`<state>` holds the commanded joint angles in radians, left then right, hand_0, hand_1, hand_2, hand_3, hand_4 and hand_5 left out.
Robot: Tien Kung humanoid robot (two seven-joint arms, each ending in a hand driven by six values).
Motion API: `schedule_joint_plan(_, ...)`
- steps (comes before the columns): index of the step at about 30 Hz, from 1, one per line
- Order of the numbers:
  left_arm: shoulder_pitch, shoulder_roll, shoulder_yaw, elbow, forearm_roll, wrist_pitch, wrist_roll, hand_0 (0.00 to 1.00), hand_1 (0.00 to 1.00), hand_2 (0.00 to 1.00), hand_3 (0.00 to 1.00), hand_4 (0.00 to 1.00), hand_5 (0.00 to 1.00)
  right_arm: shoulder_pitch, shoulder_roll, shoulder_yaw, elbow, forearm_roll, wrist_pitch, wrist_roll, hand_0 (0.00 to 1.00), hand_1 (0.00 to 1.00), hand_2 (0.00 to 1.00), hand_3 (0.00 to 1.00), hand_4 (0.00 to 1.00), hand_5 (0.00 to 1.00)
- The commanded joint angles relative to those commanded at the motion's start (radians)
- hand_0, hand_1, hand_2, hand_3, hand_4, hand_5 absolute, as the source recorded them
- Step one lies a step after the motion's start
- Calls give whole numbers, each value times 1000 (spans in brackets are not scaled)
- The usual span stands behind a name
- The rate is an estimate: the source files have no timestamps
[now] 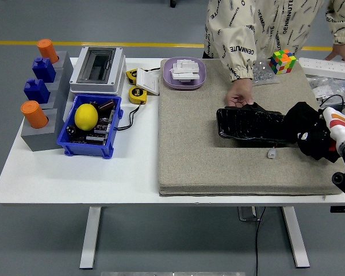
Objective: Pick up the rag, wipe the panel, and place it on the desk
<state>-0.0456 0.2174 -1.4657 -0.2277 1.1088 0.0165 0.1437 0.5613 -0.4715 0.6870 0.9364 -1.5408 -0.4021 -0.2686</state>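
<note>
A black glossy panel (250,125) lies flat on the grey-brown mat (190,155), right of centre. A person's hand (240,95) from the far side rests on its upper left edge. The black rag (306,133) is bunched at the panel's right end, partly off it. My right hand (321,138), with its white and orange wrist (337,123), comes in from the right edge and is shut on the rag. The rag hides the fingers. My left arm is out of sight.
A small white piece (271,153) lies on the mat just in front of the panel. A purple tray (185,72) and a Rubik's cube (283,61) sit at the mat's back. A blue bin (91,126) with a lemon, a white box (99,68) and grey blocks (41,123) stand left.
</note>
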Motion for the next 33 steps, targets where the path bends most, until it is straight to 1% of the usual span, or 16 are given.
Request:
schedule_joint_plan(5,-3,0,1,-3,0,-1,-1,606,641,655,561,630,444,-3,-12,10,1,-2,1,0,288,408,441,479,965,161)
schedule_joint_plan(16,-1,0,-1,-1,0,0,0,606,641,655,561,629,443,4,-9,12,8,-4,1,-1,288,409,441,479,965,161)
schedule_joint_plan(28,-4,2,4,-2,-3,0,0,606,642,655,560,628,443,26,25,-25,9,3,0,-1,287,409,441,479,963,163)
schedule_joint_plan(33,-4,4,9,-2,-5,-1,0,606,641,655,560,628,444,41,38,-55,17,5,2,-2,287,409,441,478,963,164)
